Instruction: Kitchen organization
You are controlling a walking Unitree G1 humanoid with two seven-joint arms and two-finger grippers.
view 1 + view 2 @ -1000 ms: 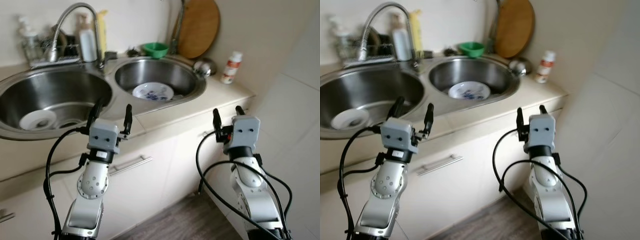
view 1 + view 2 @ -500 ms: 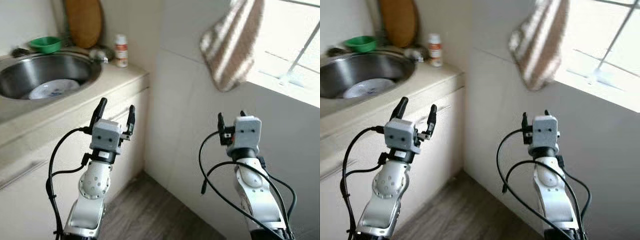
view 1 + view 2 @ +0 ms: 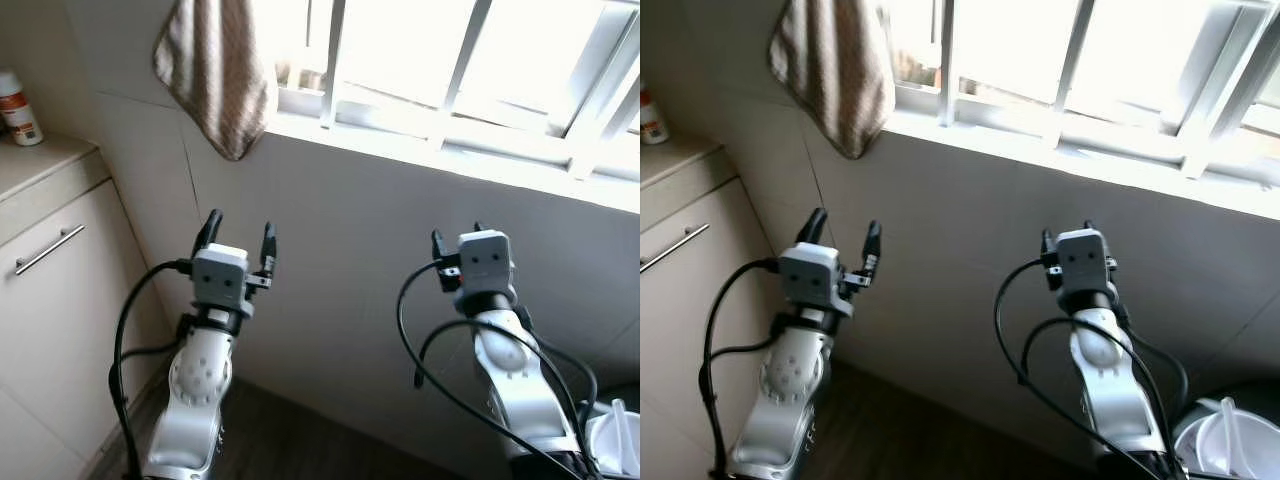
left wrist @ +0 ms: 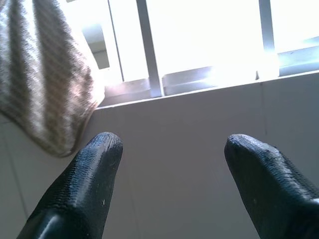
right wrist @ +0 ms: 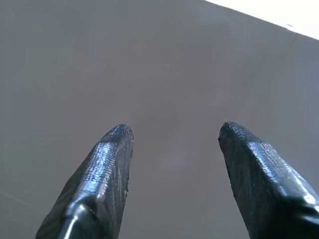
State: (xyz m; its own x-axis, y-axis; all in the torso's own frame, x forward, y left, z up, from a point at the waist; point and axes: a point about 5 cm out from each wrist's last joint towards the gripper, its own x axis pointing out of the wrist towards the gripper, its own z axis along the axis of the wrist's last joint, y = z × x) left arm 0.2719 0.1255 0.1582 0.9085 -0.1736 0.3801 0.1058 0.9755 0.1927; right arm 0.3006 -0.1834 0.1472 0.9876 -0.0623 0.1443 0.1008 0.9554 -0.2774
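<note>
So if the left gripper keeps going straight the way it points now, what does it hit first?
Most likely the tiled wall below the window sill. The left gripper is open and empty, and the striped towel hangs off to one side of its line. Depth to the wall is unclear.

Two silver jointed arms trailing looped black cables, each grey boxy wrist ending in two textured black fingers.

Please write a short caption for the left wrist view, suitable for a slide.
Open left gripper facing a tiled wall below a bright barred window, with a striped towel hanging beside it.
</note>
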